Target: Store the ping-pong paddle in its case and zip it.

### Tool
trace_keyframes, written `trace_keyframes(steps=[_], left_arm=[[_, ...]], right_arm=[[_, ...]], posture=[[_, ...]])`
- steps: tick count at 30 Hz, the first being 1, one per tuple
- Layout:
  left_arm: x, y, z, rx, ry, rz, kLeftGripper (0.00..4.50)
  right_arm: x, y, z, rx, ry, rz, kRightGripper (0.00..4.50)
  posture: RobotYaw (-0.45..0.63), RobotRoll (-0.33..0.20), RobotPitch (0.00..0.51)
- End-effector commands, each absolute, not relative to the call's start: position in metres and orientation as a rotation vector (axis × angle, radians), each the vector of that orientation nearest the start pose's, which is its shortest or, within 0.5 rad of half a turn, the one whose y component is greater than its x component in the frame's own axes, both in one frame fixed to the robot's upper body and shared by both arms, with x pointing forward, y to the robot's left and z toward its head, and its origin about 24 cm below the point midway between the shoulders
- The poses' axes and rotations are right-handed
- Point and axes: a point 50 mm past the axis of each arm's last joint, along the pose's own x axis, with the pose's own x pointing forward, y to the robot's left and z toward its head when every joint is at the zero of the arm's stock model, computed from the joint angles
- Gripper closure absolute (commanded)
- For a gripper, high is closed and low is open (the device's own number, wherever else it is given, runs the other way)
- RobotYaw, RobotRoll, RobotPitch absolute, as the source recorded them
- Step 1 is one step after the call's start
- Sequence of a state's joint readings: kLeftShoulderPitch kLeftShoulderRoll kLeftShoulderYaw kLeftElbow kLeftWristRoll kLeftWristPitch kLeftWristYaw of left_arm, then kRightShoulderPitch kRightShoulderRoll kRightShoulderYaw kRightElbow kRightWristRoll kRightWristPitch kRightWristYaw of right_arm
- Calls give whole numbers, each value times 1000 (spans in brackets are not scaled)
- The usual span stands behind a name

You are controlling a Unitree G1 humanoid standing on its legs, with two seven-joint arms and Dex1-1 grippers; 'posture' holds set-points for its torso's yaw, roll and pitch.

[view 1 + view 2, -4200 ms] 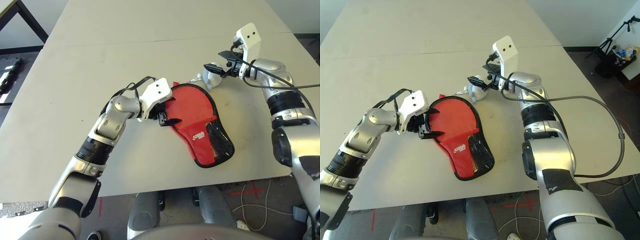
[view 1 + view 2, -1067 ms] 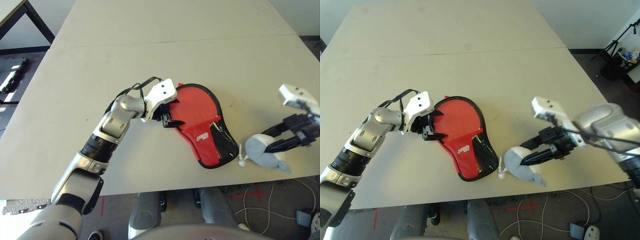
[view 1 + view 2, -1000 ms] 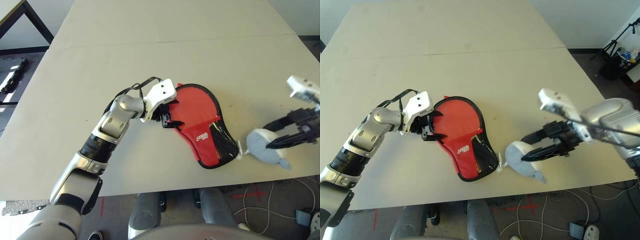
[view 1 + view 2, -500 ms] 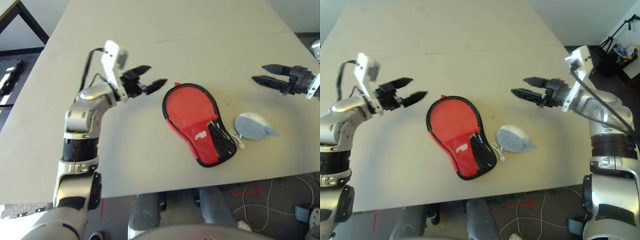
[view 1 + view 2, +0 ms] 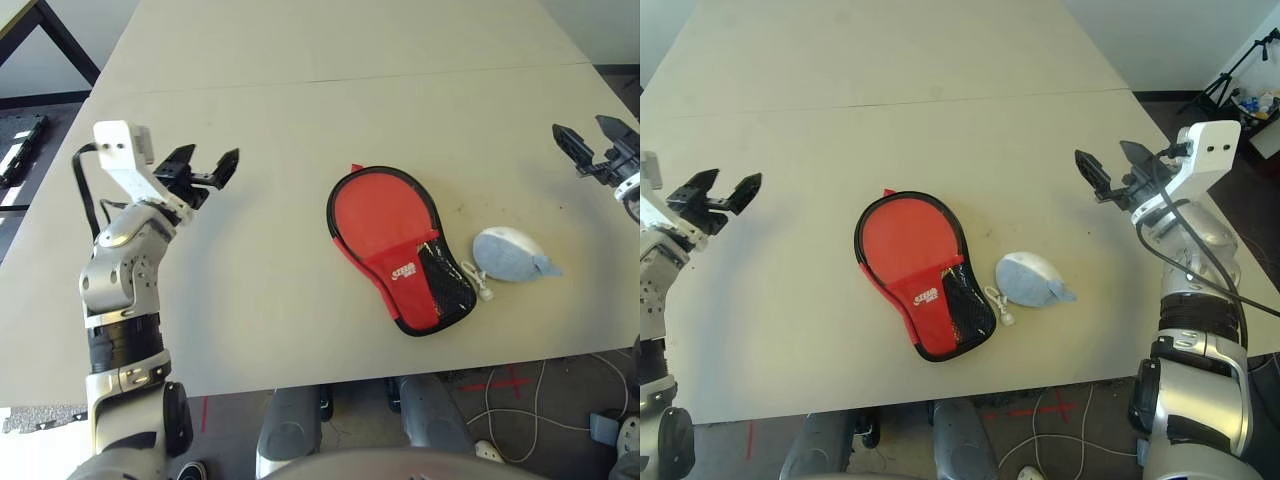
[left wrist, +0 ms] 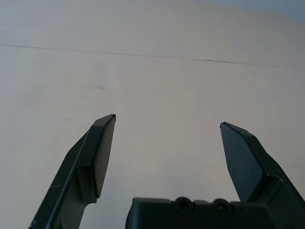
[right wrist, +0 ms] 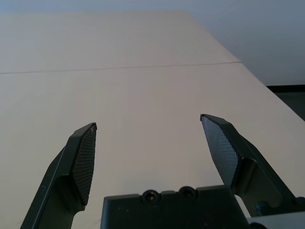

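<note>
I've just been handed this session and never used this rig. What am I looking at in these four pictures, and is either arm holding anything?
A humanoid robot stands at a pale table. The two wide pictures come from its head, looking down; the two close ones come from cameras on each wrist, looking out between that arm's two black fingers.

The left end effector hangs open over bare table on the robot's left. The right end effector is open on the far right. Neither holds anything.

Between them the red case lies flat, its black zipper edge running round it, apparently closed. Just beside its narrow end, on the robot's right, lies a small grey and white stuffed toy with a white cord.
</note>
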State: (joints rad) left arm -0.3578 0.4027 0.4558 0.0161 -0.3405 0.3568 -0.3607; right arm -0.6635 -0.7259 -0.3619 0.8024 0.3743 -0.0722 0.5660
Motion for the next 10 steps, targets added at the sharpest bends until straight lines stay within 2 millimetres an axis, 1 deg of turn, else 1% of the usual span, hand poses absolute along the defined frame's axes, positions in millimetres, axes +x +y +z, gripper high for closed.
trace_keyframes(steps=[1,4,10], left_arm=[[288,296,143,-56,-182,67,0],[286,299,138,-61,-196,99,0],[286,302,134,-62,-214,147,0]], right_arm=[[320,-366,165,-70,-197,-78,19],[321,-366,162,-75,-210,-103,19],[322,-363,159,-67,-221,-112,19]], posture=[[-28,0,243],[-32,0,241],[-38,0,235]])
